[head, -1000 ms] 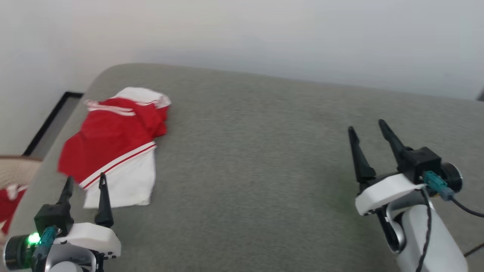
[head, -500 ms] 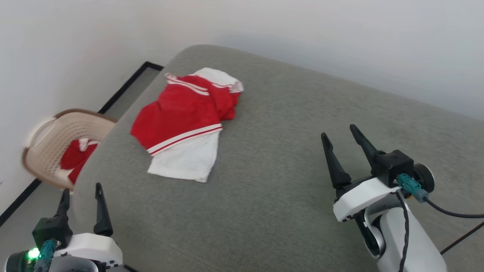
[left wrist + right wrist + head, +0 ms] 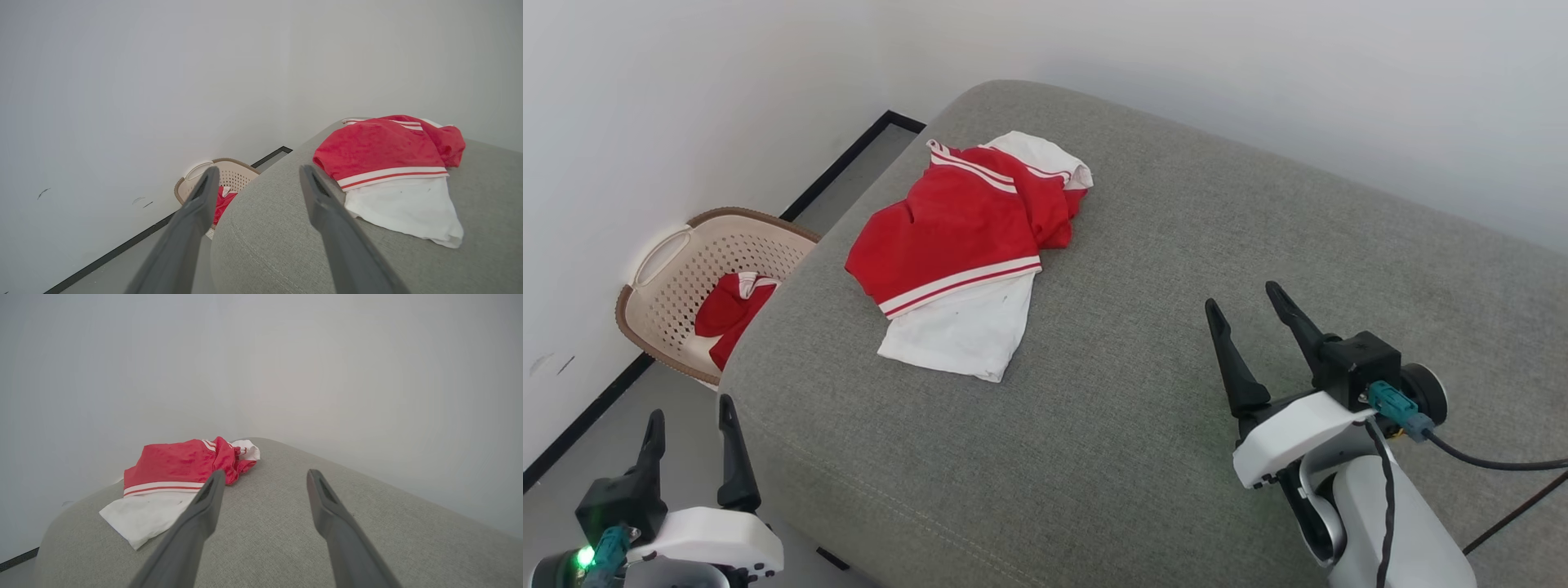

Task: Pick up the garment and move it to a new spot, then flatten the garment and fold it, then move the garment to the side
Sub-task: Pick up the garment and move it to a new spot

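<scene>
Garment [image 3: 956,237] bunched on grey cushion [image 3: 1160,269], far end seemingly folded under

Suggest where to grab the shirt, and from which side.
Likely the red folds bunched at the far right end of the shirt: they stand proud of the cushion, giving something to pinch. Come down from above. The white flap on the near side lies flat and would be harder to pinch.

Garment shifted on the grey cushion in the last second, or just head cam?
No. The garment lies in the same crumple by the far left corner of the grey cushion; the whole view swung, so the camera moved.
</scene>
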